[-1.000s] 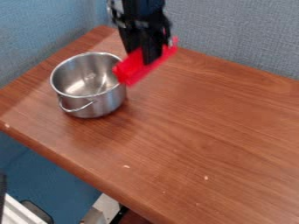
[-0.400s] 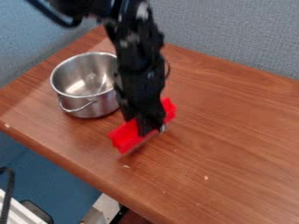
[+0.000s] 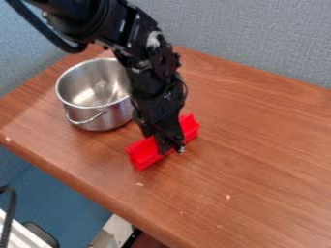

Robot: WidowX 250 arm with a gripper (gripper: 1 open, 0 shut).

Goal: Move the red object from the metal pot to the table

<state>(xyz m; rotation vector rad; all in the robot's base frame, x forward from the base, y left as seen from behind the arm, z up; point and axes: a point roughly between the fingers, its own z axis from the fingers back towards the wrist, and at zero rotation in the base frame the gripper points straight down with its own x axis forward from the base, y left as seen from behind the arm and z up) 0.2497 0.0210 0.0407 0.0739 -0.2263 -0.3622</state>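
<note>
Camera view has your black robot arm coming in from the top left and bending down over the reddish-brown wood-grain table (image 3: 246, 126), with the gripper (image 3: 165, 143) pointing nearly straight down. You've got its jaws clamped together on the bright red rectangular block (image 3: 159, 145), gripping it around the middle so one red end sticks out toward the lower left and the other pokes out on the right behind the fingers. The block is down at the tabletop, just to the right of the small shiny steel pot (image 3: 93, 92) and clear of it. From this angle the lower-left end looks like it's sitting on the wood, but you can't really tell if the whole bar lies flat or is a bit tilted, since the gripper covers the middle. The pot stands upright near the table's left corner, its thin wire handle hanging down the front side, and the inside shows only bare metal. The arm passes right alongside the pot's right rim; whether it's touching there is hard to say. Behind the table is a blue-grey wall.
</note>
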